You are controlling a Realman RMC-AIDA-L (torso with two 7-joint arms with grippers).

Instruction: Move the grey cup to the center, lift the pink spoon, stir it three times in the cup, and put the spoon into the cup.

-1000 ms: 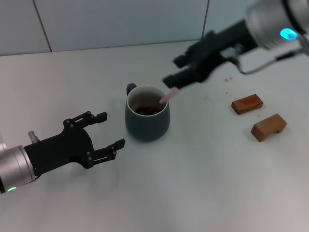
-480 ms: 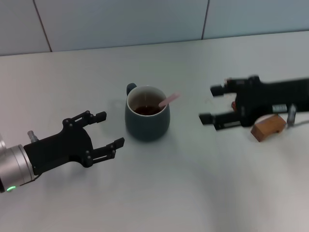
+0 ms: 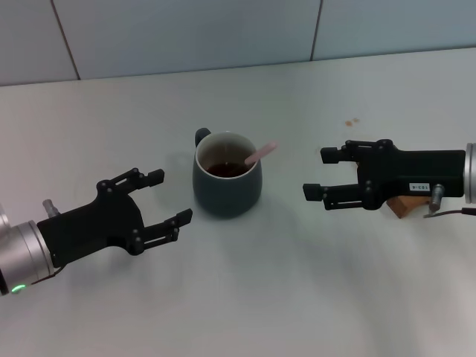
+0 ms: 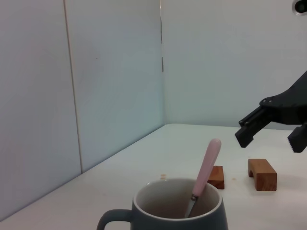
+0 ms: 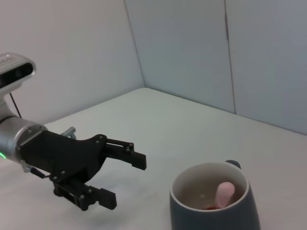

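Observation:
The grey cup (image 3: 226, 175) stands mid-table with dark liquid inside. It also shows in the left wrist view (image 4: 177, 211) and the right wrist view (image 5: 214, 204). The pink spoon (image 3: 260, 153) rests in the cup, its handle leaning over the rim toward the right; it shows in the left wrist view (image 4: 206, 167) and the right wrist view (image 5: 223, 192). My left gripper (image 3: 165, 199) is open and empty, left of the cup. My right gripper (image 3: 323, 172) is open and empty, right of the cup, apart from it.
Two brown wooden blocks lie at the right; one (image 3: 396, 205) shows partly behind my right gripper, and both appear in the left wrist view (image 4: 262, 173). A tiled wall (image 3: 186, 33) runs along the table's far edge.
My right gripper let go of the spoon, which now rests in the cup, and drew back from above the cup to low at its right. The left arm stayed still.

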